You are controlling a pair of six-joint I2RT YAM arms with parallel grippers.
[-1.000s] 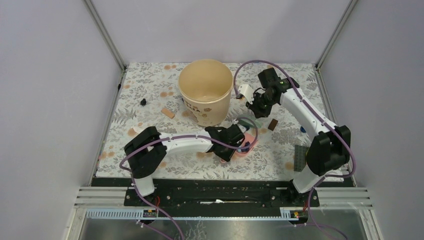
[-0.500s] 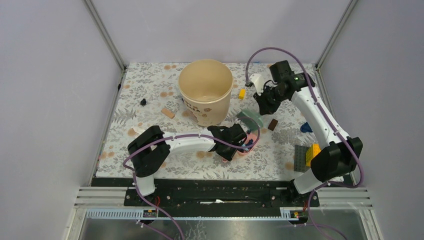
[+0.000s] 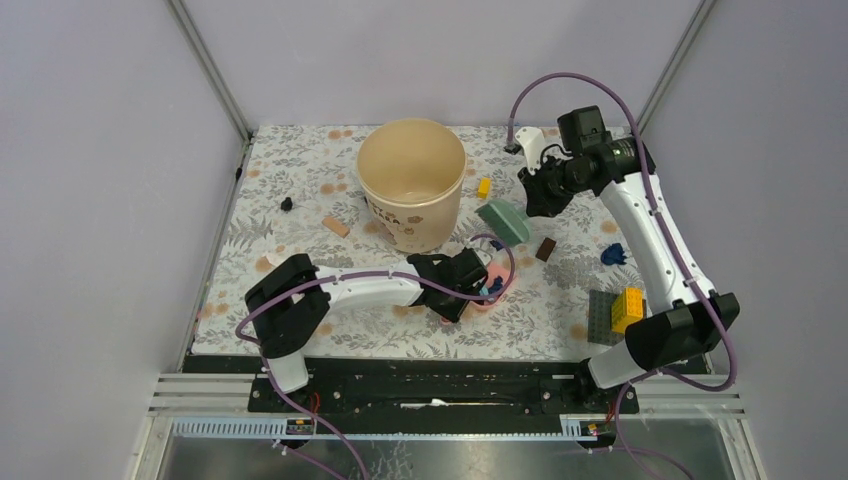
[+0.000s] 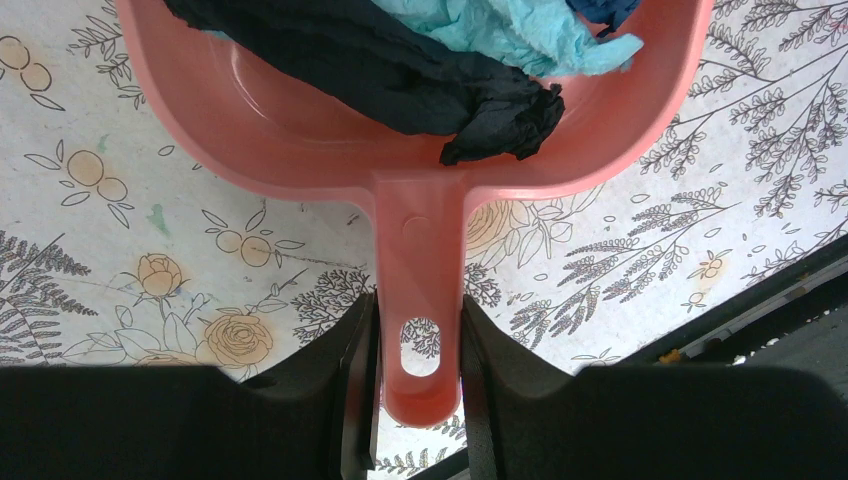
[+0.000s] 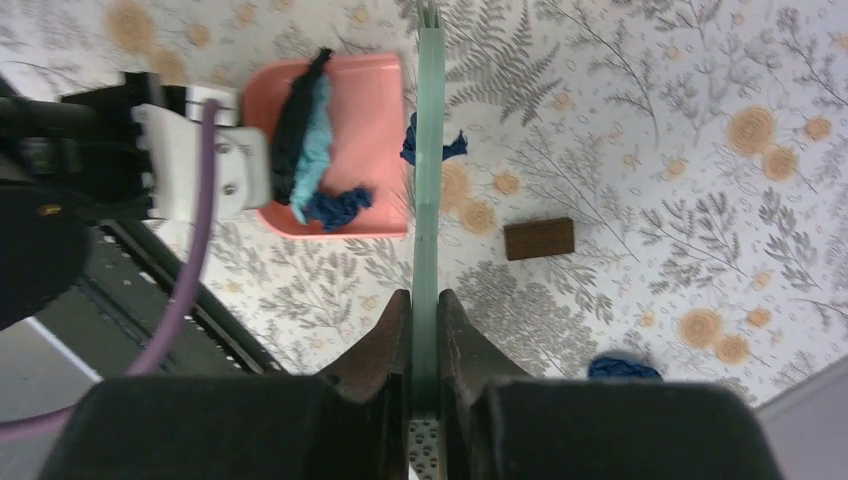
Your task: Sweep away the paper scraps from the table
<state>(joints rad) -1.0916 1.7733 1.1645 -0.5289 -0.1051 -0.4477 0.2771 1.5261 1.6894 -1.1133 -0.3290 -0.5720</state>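
My left gripper (image 4: 418, 330) is shut on the handle of the pink dustpan (image 4: 300, 130), which rests on the table (image 3: 300, 160) near the front middle (image 3: 497, 272). Black, light blue and dark blue paper scraps (image 4: 400, 60) lie in the pan. My right gripper (image 5: 425, 320) is shut on a flat green brush (image 5: 429, 150) and holds it above the table behind the pan (image 3: 503, 222). A dark blue scrap (image 5: 450, 146) lies at the pan's mouth. Another dark blue scrap (image 3: 612, 255) lies at the right. A black scrap (image 3: 287, 204) lies at the far left.
A big beige bucket (image 3: 411, 180) stands at the back middle. A brown block (image 3: 545, 249) lies right of the pan, a tan block (image 3: 336, 226) left of the bucket, a yellow brick (image 3: 483, 187) right of the bucket. A grey baseplate (image 3: 601, 318) with a yellow brick (image 3: 628, 307) lies front right.
My right arm has risen almost straight up with the green brush. The left gripper and the dustpan have hardly moved.
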